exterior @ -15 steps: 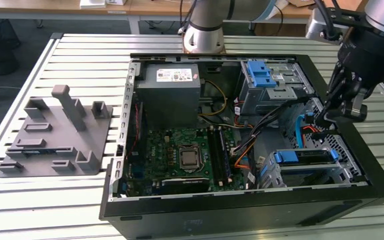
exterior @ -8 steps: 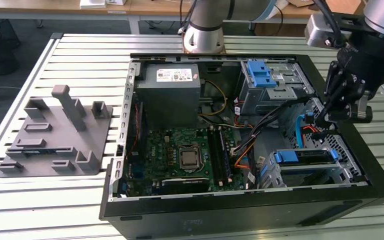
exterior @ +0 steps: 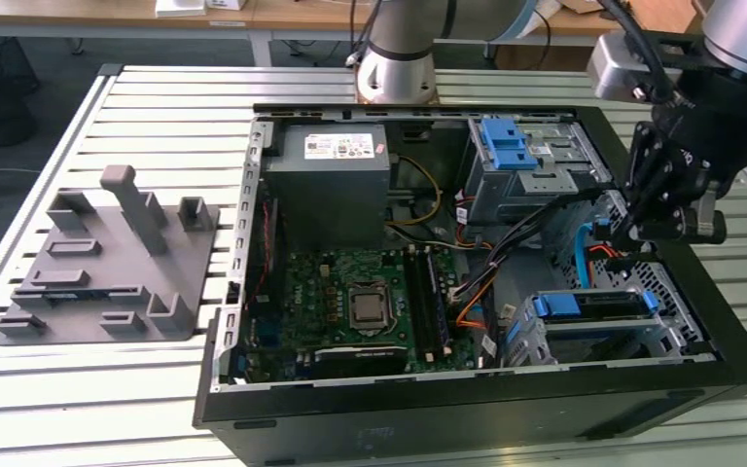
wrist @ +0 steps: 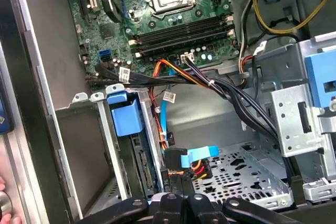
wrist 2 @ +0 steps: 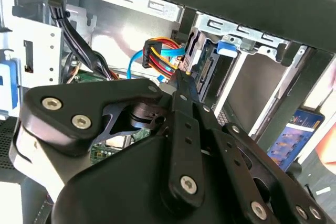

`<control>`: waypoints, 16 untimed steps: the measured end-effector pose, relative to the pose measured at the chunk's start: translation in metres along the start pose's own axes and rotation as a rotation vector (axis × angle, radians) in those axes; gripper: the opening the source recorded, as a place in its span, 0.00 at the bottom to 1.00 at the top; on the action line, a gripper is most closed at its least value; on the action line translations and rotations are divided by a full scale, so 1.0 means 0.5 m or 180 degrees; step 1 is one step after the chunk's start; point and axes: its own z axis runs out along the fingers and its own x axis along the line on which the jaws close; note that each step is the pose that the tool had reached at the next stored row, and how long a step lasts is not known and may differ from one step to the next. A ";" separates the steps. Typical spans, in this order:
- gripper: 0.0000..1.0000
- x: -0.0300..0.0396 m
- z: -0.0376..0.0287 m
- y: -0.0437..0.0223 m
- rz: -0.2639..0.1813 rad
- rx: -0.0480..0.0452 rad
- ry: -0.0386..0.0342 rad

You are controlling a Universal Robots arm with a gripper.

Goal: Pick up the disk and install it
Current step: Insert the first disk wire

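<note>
On the exterior view's left stands a grey holder block (exterior: 101, 258), well apart from the open computer case (exterior: 478, 409). Inside the case you pass the power-supply box (exterior: 335, 180), then the motherboard (exterior: 347, 302). The disk (exterior: 601, 306) stands on edge in the lower bay near the exterior view's right, and its blue carrier tab (wrist: 125, 113) shows on top. To my judgement it is already seated, or nearly so. The gripper (exterior: 633, 236) hangs just above the bundle of coloured cables (wrist 2: 160, 53), beside that bay. Its fingers look pressed together in both wrist views, with nothing pinched between them. If you press, touch the blue carrier alone and go straight along the bay. The cables are very near and can catch on the fingertips (wrist: 181, 203).
</note>
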 end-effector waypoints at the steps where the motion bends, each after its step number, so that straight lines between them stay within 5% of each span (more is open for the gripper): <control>1: 0.11 0.002 0.000 0.001 -0.0006 0.0007 -0.0002; 4: 0.11 0.005 0.000 0.002 -0.0045 0.0033 -0.0010; 8: 0.11 0.005 0.004 0.003 -0.0243 0.0037 -0.0018; 11: 0.24 0.006 0.004 0.002 -0.0326 0.0039 -0.0021; 16: 0.24 0.007 0.004 0.003 -0.0467 0.0043 -0.0023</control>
